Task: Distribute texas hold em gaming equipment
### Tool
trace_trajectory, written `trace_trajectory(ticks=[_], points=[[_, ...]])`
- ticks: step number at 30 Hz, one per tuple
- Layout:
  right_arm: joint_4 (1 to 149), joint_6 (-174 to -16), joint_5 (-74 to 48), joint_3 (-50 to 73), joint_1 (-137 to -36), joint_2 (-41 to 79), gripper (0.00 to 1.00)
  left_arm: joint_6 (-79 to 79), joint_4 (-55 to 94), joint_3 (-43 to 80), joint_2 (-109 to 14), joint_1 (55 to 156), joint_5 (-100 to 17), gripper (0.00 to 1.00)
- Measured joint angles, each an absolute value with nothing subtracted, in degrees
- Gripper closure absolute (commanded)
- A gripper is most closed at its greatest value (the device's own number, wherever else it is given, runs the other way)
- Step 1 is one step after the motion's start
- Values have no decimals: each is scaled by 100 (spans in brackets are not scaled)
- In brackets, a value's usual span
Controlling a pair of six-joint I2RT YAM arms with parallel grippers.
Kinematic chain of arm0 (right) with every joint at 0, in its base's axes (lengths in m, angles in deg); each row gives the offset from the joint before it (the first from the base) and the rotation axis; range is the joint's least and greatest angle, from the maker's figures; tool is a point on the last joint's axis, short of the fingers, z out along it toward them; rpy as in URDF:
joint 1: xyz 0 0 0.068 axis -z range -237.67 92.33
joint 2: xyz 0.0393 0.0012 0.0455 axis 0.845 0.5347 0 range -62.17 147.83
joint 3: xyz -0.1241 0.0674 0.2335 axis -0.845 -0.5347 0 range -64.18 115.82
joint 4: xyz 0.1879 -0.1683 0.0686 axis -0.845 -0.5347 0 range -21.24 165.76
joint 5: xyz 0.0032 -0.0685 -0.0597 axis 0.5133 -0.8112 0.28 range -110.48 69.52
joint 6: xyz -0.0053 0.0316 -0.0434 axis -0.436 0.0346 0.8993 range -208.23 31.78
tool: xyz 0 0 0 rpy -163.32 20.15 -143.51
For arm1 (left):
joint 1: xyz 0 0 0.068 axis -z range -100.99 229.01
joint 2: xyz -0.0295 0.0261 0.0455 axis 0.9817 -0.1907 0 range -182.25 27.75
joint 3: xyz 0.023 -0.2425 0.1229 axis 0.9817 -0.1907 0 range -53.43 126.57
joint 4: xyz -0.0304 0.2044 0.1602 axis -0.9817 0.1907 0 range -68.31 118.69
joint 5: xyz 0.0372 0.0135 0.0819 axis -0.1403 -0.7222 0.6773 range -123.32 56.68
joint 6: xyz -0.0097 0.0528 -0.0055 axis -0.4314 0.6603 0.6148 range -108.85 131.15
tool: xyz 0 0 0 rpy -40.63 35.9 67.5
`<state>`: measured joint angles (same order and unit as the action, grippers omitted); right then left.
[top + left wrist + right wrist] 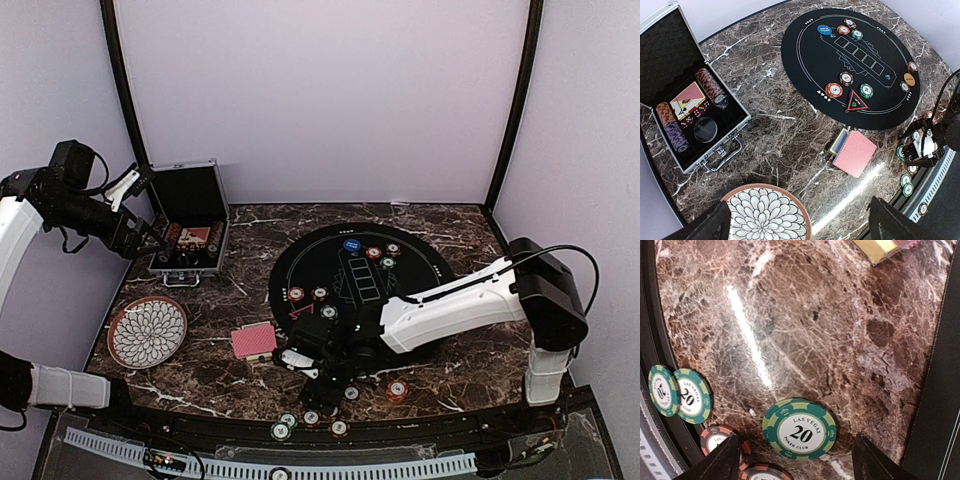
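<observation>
**Right end effector** [796,440]: fingers apart, clamped on nothing. It hung low over the near edge of the worktop [805,330]. A green chip [799,430] marked 20 lay flat on the marble between the fingers and touched neither. Only the right wrist view gave that figure. The same view showed two more green chips [680,392] overlapping at the near rim, and red chips [720,439] just beside the left-hand finger. The overhead and left wrist views showed where this unit stood: just off the near edge of the black mat [360,270], with the red-backed cards [253,340] on the marble near it, to its left.

**Left end effector** [800,202]: fingers wide apart, nothing between them. The overhead view showed it raised at the far left, beside the open case [190,262]. The left wrist view showed the case's contents most clearly: chip stacks [710,85], cards and red dice [694,114] in the tray.

**Mat, from the left wrist view:**
- A blue disc [824,30] lay at the far end with three chips just beside it.
- A red triangle [857,101] lay near the near edge, with three chips close by.
- An orange disc [909,79] lay at the right end. From overhead, the right arm covered that part of the mat.

**Plate:** the patterned plate [765,215] lay on the worktop near its left edge, apart from the case.
</observation>
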<state>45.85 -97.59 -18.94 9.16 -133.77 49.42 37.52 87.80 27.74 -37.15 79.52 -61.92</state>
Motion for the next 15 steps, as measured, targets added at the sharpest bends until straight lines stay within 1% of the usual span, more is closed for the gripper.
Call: trace_trajectory(ticks=[15], points=[[4593, -9567, -2124, 1101, -13377, 5115, 48, 3752, 8780, 2774, -3715, 7952, -6201, 1]])
